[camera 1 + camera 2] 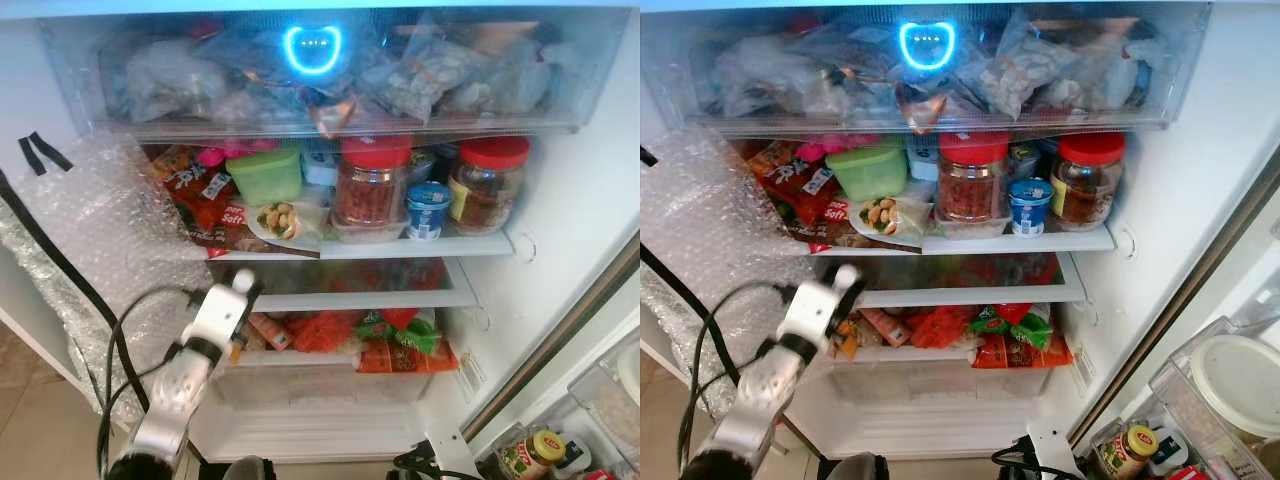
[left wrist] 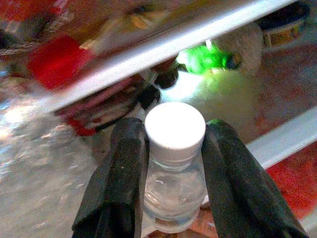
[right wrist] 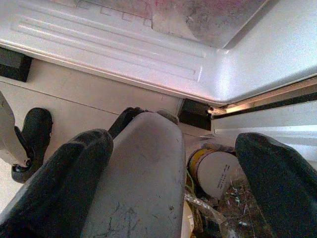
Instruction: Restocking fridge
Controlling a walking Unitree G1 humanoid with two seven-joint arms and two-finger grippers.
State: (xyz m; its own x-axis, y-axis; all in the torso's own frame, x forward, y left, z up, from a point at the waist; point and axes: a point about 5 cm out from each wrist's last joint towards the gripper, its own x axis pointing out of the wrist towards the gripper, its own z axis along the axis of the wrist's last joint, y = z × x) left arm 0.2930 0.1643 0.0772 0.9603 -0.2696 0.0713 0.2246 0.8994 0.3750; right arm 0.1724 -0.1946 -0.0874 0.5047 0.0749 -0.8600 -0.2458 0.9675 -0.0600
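My left gripper [image 2: 174, 127] is shut on a clear water bottle [image 2: 173, 183] with a white cap, its black fingers [image 2: 121, 168] clamping the neck from both sides. In the eye views the silver left arm reaches up to the open fridge, and the bottle's cap [image 1: 243, 281] sits at the left end of the lower glass shelf [image 1: 380, 298], just below the middle shelf's edge. My right gripper [image 3: 173, 144] hangs low by the fridge's base with its fingers wide apart, open, over a grey rounded part; it grips nothing.
The middle shelf holds two red-lidded jars [image 1: 371, 180], a green tub [image 1: 265, 175], a blue cup [image 1: 428, 208] and snack packets. Bags fill the top drawer [image 1: 330, 70]. Bubble wrap [image 1: 100, 240] covers the left wall. Red and green packets lie above the crisper [image 1: 330, 385]. The door rack holds a yellow-lidded jar [image 1: 535, 450].
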